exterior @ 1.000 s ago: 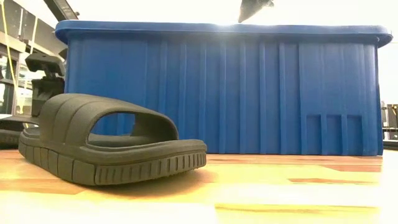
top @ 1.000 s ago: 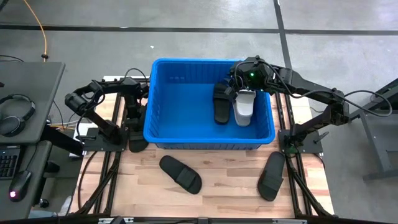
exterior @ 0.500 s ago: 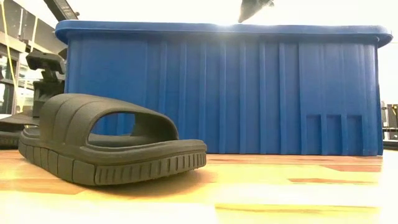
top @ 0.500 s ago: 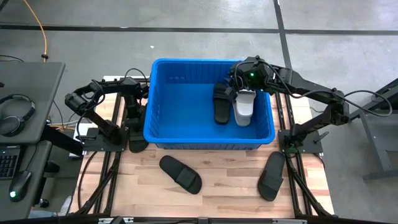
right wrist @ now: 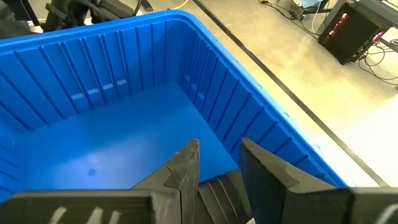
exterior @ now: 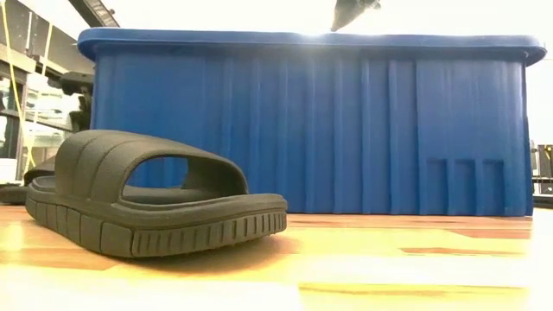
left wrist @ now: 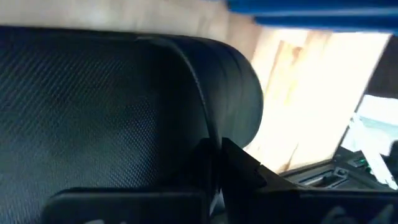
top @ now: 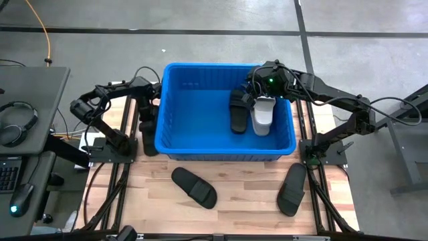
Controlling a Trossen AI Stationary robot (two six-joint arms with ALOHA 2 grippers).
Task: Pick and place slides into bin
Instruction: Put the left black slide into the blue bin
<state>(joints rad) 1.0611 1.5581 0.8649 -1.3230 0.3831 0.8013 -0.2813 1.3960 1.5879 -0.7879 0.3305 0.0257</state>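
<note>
The blue bin [top: 200, 114] stands at the table's far middle. A black slide [top: 239, 111] and a light grey slide [top: 262, 115] lie in its right half. My right gripper [right wrist: 217, 163] is open above them, near the bin's far right corner [top: 258, 88]. My left gripper [top: 148, 107] is left of the bin, shut on another black slide [top: 148, 134], which fills the left wrist view [left wrist: 112, 106]. Two more black slides lie sole-down on the table, one in front of the bin [top: 194, 187], also in the low view [exterior: 147, 194], and one at the near right [top: 292, 189]. My left gripper pinches the black slide's edge [left wrist: 208, 134] between its two fingers, which come at it from above beside the bin's left wall. The slide hangs below the fingers; whether its near end still rests on the table I cannot tell.
The bin's tall walls [exterior: 311, 130] stand between the two arms. Bare wooden table [top: 247, 191] lies between the two slides on the table. A desk with headphones [top: 17, 124] stands off the table's left side.
My left gripper has risen and gone a little toward the far edge beside the bin's left wall, drawing its black slide up from the table. My right gripper has kept still over the bin.
</note>
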